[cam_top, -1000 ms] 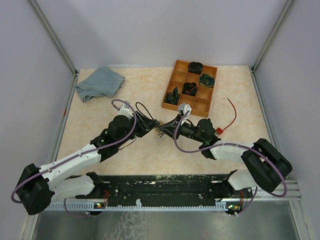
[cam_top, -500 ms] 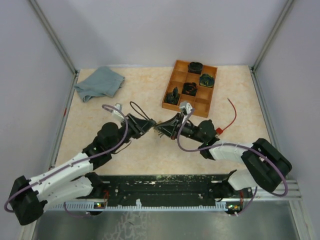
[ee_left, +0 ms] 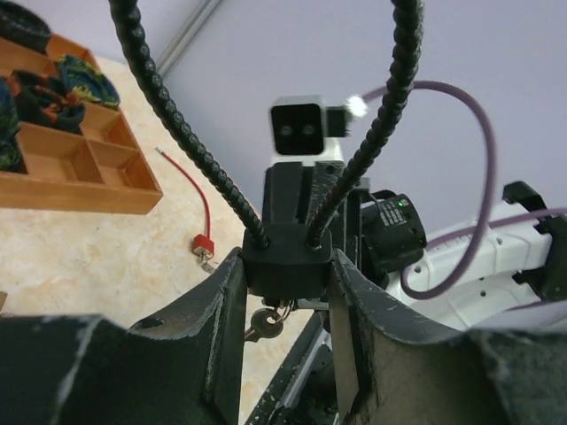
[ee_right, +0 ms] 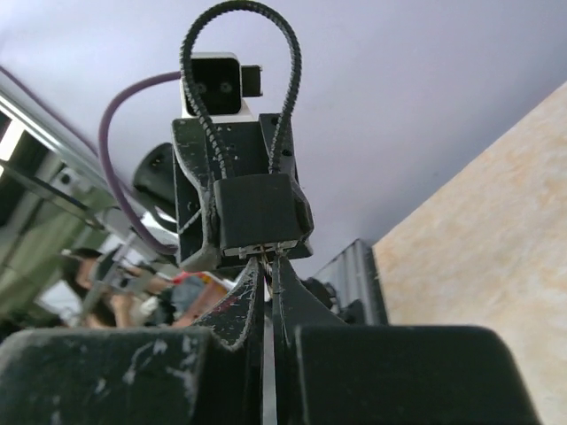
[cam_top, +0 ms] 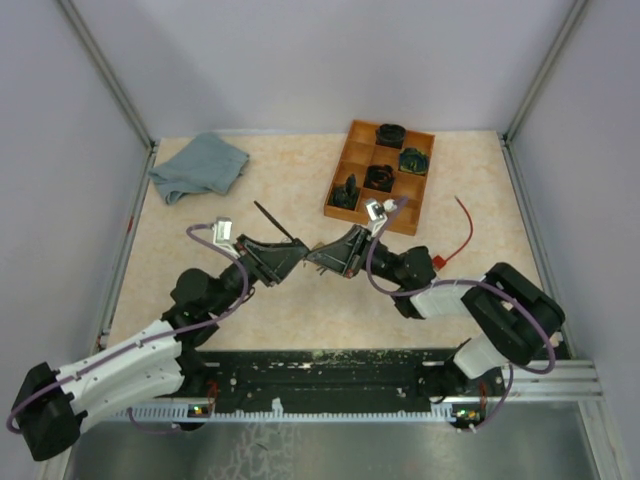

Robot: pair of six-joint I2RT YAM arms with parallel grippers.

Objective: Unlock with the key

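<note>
A black padlock [ee_left: 288,257] with a ribbed cable shackle [ee_left: 151,84] is clamped between the fingers of my left gripper [ee_left: 285,266], its body held by both sides. In the top view the lock [cam_top: 305,258] sits above the table's middle, where the two grippers meet. My right gripper [ee_right: 270,266] is shut on the key [ee_right: 275,258], whose blade enters the underside of the lock [ee_right: 259,212]. A spare key [ee_left: 264,326] dangles on a ring below the lock body. Left gripper [cam_top: 290,262] and right gripper [cam_top: 322,256] face each other tip to tip.
A wooden compartment tray [cam_top: 357,150] with several dark locks stands at the back right. A red cable lock [cam_top: 455,240] lies right of it. A grey-blue cloth [cam_top: 200,165] lies at the back left. Metal frame posts bound the table's sides.
Both wrists have tilted upward while staying joined at the lock. The left arm has drawn back toward the near left, and the meeting point has shifted slightly left.
</note>
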